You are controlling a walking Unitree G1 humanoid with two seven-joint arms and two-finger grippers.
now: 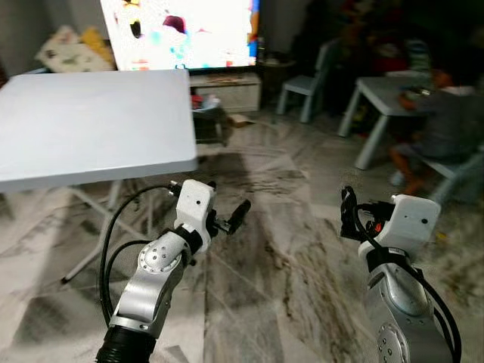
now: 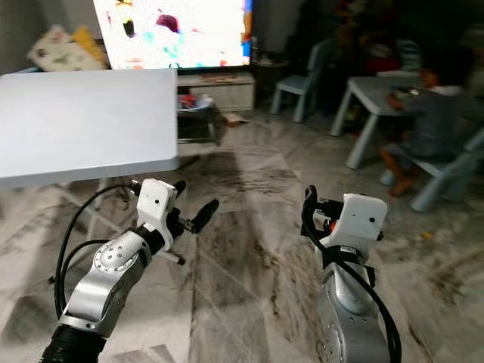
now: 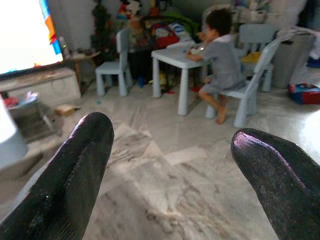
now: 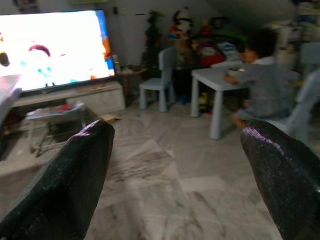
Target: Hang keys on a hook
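Observation:
My left gripper (image 1: 209,195) is raised over the marble floor, just below the near corner of the white table (image 1: 91,121). Seen from the left wrist, its black fingers (image 3: 75,170) stand wide apart with nothing between them, so it is open. My right gripper (image 1: 361,212) is held up at about the same height, farther right over bare floor. From the right wrist, its fingers (image 4: 70,175) are also spread wide and hold nothing. Both grippers point across the room toward the small table and the TV.
A bright TV (image 1: 181,30) stands on a low unit (image 1: 227,91) at the back. On the right, a person (image 1: 446,121) sits at a small pale table (image 1: 393,94) with light blue chairs (image 1: 302,87). Open marble floor (image 1: 287,249) lies ahead between the arms.

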